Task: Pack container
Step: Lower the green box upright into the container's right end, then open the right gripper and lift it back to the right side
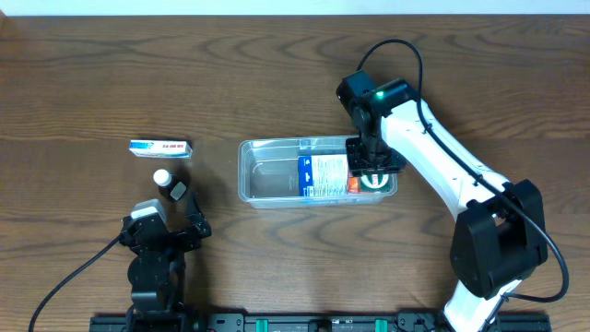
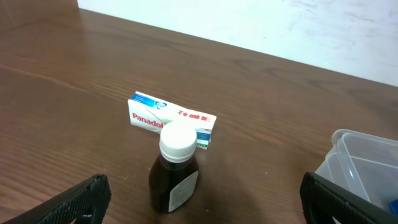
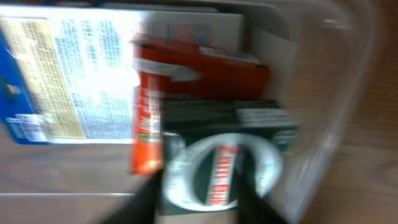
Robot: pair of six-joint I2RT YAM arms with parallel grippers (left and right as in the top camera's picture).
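The clear plastic container (image 1: 267, 175) lies mid-table. It holds a blue-and-white packet (image 1: 323, 175), an orange box (image 1: 352, 184) and a green box with a white ring logo (image 1: 374, 181). The same three show in the blurred right wrist view: the packet (image 3: 93, 74), the orange box (image 3: 205, 68) and the green box (image 3: 261, 124). My right gripper (image 1: 373, 159) is inside the container's right end, with its fingers (image 3: 202, 199) closed against the green box. My left gripper (image 1: 164, 231) is open and empty, just short of a small brown bottle with a white cap (image 2: 174, 174).
A white-and-blue Panadol box (image 1: 160, 148) lies flat behind the brown bottle (image 1: 169, 184), and it also shows in the left wrist view (image 2: 168, 118). The container's left corner (image 2: 367, 162) sits to the right of the left gripper (image 2: 199, 214). The right arm (image 1: 442, 175) reaches over the table's right side.
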